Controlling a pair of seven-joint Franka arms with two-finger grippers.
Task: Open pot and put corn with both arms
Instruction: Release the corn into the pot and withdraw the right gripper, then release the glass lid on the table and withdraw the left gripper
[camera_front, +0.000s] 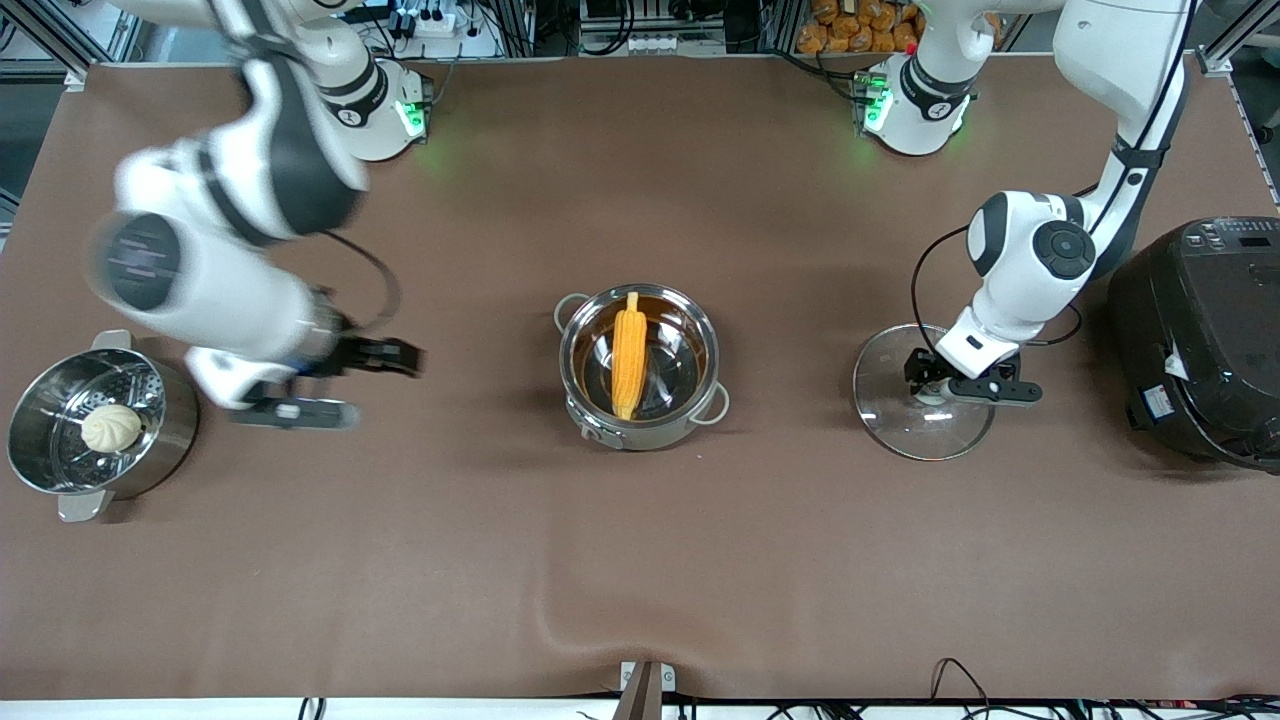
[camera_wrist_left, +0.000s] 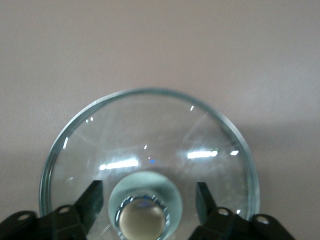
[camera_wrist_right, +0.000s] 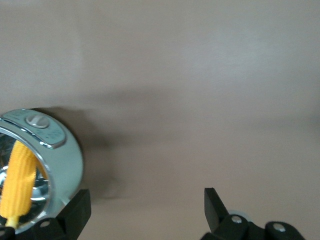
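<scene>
Pot (camera_front: 643, 366) open at mid-table, lid off. Corn (camera_front: 628, 354) inside, lying lengthwise across the bowl, pale tip resting near the rim.

Glass lid (camera_front: 921, 392) flat on the brown table (camera_front: 640, 560), toward the left arm's end, between pot and black cooker (camera_front: 1205, 340). Left gripper (camera_front: 955, 388) low over the lid, fingers (camera_wrist_left: 91, 200) spread wide to either side of the silver knob (camera_wrist_left: 142, 220), clear of it on both sides, nothing pinched. Lid rim (camera_wrist_left: 150, 92) curving out ahead of the fingertips in the left wrist view.

Right gripper (camera_front: 345, 385) blurred, over bare cloth between pot and steamer pot (camera_front: 95, 425). Fingers (camera_wrist_right: 75, 212) parted wide, empty, only table between them. Pot wall just outside one fingertip in the right wrist view, with corn showing over the rim there too.

White bun (camera_front: 111, 427) sitting on the steamer's perforated insert, toward the right arm's end, well apart from everything else.
</scene>
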